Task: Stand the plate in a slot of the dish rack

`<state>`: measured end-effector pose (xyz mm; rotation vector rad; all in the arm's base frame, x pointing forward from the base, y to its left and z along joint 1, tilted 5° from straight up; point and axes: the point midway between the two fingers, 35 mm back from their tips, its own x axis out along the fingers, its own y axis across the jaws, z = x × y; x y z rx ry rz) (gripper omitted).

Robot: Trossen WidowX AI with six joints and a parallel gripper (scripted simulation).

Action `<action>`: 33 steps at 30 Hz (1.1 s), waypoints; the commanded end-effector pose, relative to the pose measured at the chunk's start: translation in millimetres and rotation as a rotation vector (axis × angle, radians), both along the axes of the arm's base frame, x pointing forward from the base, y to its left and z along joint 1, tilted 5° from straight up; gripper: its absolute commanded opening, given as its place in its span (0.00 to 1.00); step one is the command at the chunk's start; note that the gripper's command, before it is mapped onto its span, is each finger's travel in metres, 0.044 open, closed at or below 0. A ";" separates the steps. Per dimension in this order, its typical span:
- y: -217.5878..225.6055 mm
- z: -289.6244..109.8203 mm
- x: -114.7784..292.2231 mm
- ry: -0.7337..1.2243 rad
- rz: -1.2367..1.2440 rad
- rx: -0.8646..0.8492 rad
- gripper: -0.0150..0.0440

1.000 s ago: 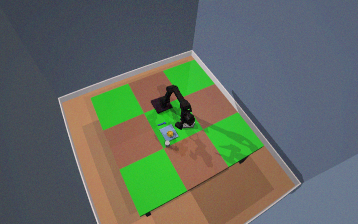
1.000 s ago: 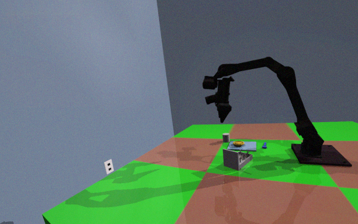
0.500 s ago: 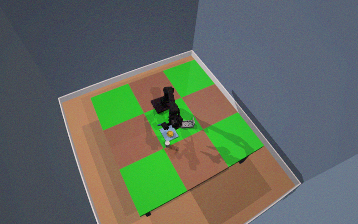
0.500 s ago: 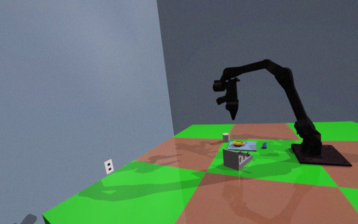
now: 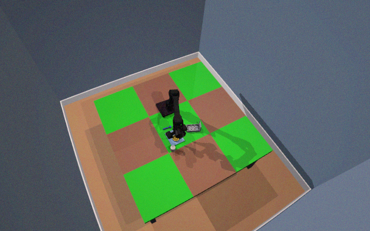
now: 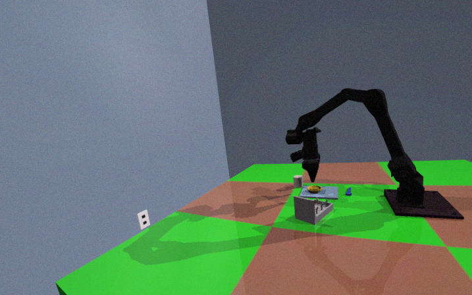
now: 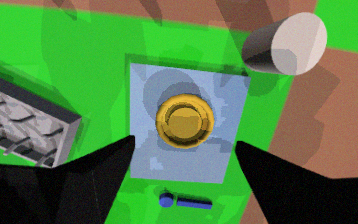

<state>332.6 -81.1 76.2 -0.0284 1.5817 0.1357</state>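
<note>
The plate [image 5: 176, 138] [image 6: 314, 188] [image 7: 185, 120] is small, round and yellow. It lies flat on a light blue mat [image 6: 330, 193] [image 7: 230, 100]. The dish rack [image 5: 194, 127] [image 6: 311, 211] [image 7: 25, 125] is a grey box with rails and stands on a green square beside the mat. My gripper [image 6: 311, 178] [image 7: 186, 143] is open and empty. It points straight down and hangs a short way above the plate, with one black finger on either side of it in the wrist view.
A white cup [image 5: 173, 147] [image 6: 297, 180] [image 7: 290, 45] stands just off the mat's far corner. A small blue utensil [image 5: 166, 128] [image 6: 348, 191] [image 7: 185, 202] lies on the mat's other side, towards the arm's base [image 6: 422, 207].
</note>
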 end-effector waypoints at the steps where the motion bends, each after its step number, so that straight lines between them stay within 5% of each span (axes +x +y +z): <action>1: 0.6 2.9 0.4 -0.020 -0.008 0.002 0.93; 33: 1.7 -48.5 -0.8 -0.020 -0.008 0.002 0.93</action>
